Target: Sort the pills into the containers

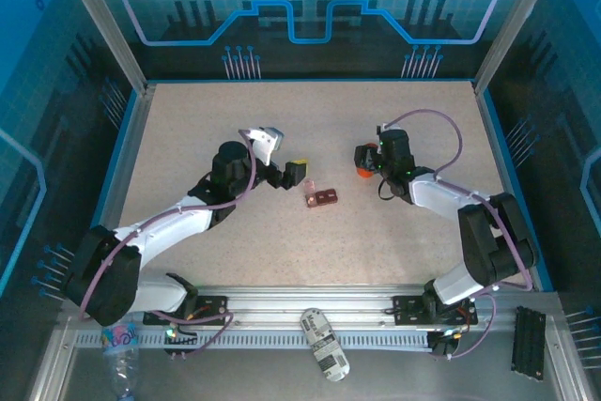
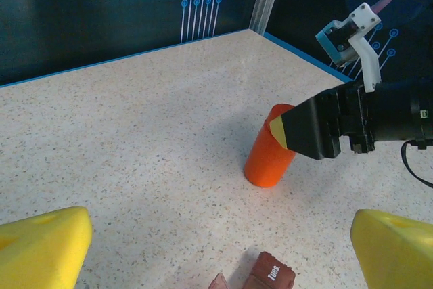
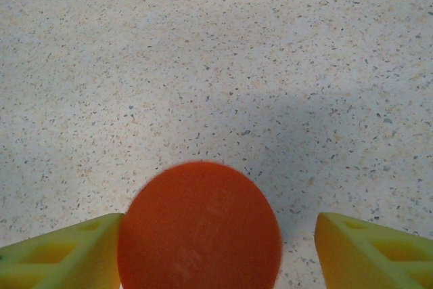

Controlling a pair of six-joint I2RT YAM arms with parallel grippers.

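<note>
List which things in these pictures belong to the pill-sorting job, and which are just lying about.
Job:
- dark red-brown pill box
- orange bottle, between the fingers of the open right gripper

Lying about, by the front rail:
- clear plastic bottle
- labelled grey cylinder
- black ridged block

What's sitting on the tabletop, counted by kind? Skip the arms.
Orange bottle: 1
Red-brown pill box: 1
Total: 2
</note>
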